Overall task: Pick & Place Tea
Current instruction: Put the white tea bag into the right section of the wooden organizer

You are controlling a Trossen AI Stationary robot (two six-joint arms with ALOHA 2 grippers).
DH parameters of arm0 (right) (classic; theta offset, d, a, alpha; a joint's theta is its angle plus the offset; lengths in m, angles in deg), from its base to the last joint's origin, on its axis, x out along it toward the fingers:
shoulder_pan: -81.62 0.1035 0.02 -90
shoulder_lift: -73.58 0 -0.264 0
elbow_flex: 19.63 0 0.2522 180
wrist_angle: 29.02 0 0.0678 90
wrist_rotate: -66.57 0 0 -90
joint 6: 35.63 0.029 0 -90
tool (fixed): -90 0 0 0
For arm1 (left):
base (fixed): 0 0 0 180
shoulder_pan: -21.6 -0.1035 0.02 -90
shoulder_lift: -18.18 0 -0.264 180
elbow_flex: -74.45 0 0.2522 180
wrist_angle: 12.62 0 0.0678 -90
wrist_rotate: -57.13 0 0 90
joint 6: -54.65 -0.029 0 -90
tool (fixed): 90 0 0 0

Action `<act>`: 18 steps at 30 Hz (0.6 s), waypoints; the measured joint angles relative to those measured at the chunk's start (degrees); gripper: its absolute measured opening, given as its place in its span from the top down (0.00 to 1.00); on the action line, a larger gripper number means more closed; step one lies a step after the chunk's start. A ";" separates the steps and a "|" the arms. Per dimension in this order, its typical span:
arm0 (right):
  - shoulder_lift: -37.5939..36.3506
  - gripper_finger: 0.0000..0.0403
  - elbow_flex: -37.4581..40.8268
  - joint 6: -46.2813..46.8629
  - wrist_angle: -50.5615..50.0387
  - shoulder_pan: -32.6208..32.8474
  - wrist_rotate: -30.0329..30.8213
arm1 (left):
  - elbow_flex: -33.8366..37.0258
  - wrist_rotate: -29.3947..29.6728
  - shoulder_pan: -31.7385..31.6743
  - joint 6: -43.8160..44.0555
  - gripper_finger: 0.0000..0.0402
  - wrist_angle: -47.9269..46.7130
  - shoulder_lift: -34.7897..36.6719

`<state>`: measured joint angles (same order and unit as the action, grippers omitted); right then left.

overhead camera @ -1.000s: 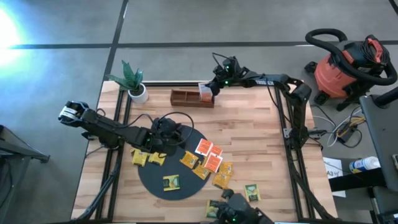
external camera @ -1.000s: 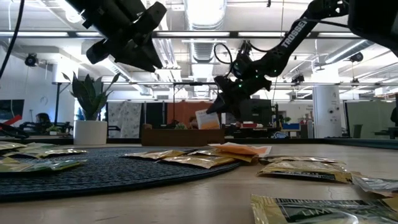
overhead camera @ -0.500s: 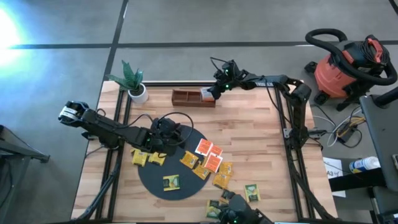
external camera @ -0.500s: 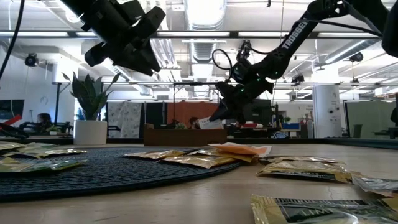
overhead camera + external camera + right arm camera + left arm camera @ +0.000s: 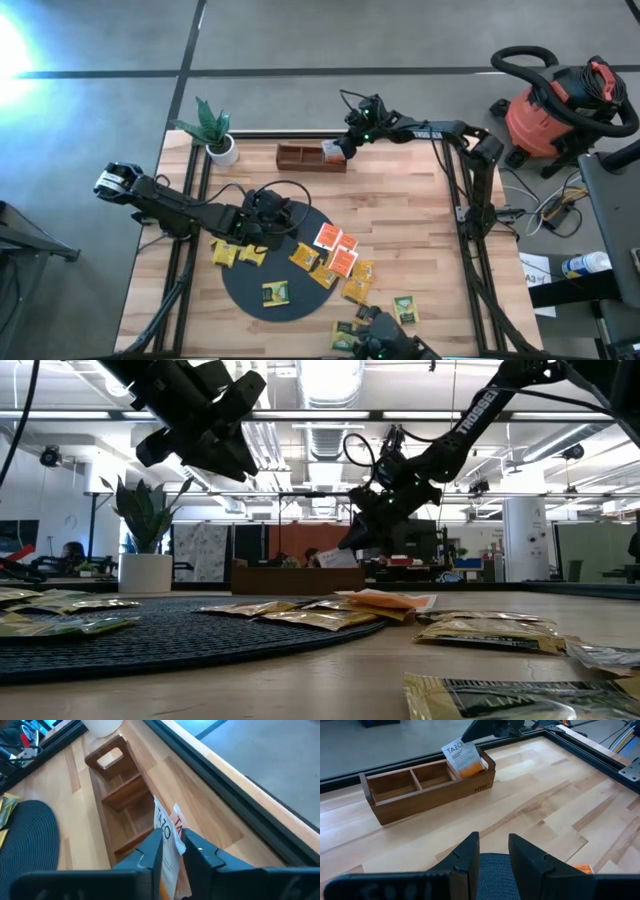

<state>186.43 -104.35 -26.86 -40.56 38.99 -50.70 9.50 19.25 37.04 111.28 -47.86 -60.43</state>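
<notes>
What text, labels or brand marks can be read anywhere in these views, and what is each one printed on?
"TAZO", cut off at the edge: on the orange-and-white tea packet standing in the end compartment of the wooden tray.
"HTB": on the tray's front wall, faint, not certain.
"TROSSEN": on the right arm in the low view.
Print on the packets lying on the black mat and the table: too small to read.

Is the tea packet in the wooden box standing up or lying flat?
Standing up, tilted. The tea packet leans in the end compartment of the wooden box, its top poking above the rim, under the right claw.
</notes>
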 joint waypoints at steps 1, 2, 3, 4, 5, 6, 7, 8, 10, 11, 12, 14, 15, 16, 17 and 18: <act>0.00 0.80 0.00 -0.02 -0.64 0.00 0.02 | 0.02 0.00 0.00 0.00 0.75 0.00 0.00; 0.00 0.79 0.00 -0.15 -1.36 -0.02 0.02 | 0.02 0.00 0.00 0.02 0.75 0.00 0.00; -0.04 0.78 0.00 -0.66 -2.18 -0.02 0.02 | 0.02 -0.07 0.00 0.02 0.75 0.00 0.00; -0.41 0.77 0.02 -1.57 -3.24 -0.02 0.04 | 0.00 -0.35 0.00 0.00 0.75 0.00 0.00; -0.94 0.76 0.02 -2.89 -4.34 -0.02 0.01 | 0.02 -0.68 0.00 0.00 0.75 0.00 0.00; -1.63 0.76 0.02 -4.14 -5.20 -0.02 0.02 | 0.02 -0.85 0.00 0.00 0.75 0.00 0.00; -2.46 0.75 0.02 -5.09 -6.00 -0.02 0.17 | 0.02 -1.09 0.00 0.00 0.75 0.00 0.00; -3.27 0.75 0.02 -6.12 -6.75 -0.02 0.50 | 0.02 -1.22 0.00 0.00 0.75 0.00 0.00; -5.00 0.76 0.02 -7.59 -7.58 -0.02 2.09 | 0.02 -1.34 0.00 0.00 0.75 0.01 0.00; -5.94 0.76 0.02 -7.87 -7.60 -0.02 3.21 | 0.02 -1.35 0.00 0.00 0.75 0.01 0.00; -6.81 0.76 -0.01 -7.94 -7.58 -0.02 4.25 | 0.02 -1.33 -0.01 0.00 0.75 0.02 0.00; -7.81 0.77 -1.20 -7.94 -8.35 -0.02 6.87 | 0.02 -0.94 -0.02 0.00 0.75 0.14 0.00; -7.87 0.77 -2.22 -7.77 -9.50 -0.02 7.61 | 0.02 -0.58 -0.03 0.00 0.75 0.35 0.00; -7.84 0.78 -3.24 -7.41 -11.02 -0.02 7.87 | 0.02 -0.34 -0.09 0.00 0.75 0.55 0.00; -7.23 0.78 -4.53 -7.06 -12.83 0.05 7.93 | 0.02 -0.12 -0.23 0.00 0.75 0.57 0.00; -6.43 0.78 -6.11 -7.00 -14.44 0.23 7.83 | 0.02 -0.11 -0.42 0.00 0.75 0.55 0.00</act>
<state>180.01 -110.46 -33.86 -55.00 39.22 -42.87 9.51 19.14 36.63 111.27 -47.31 -60.43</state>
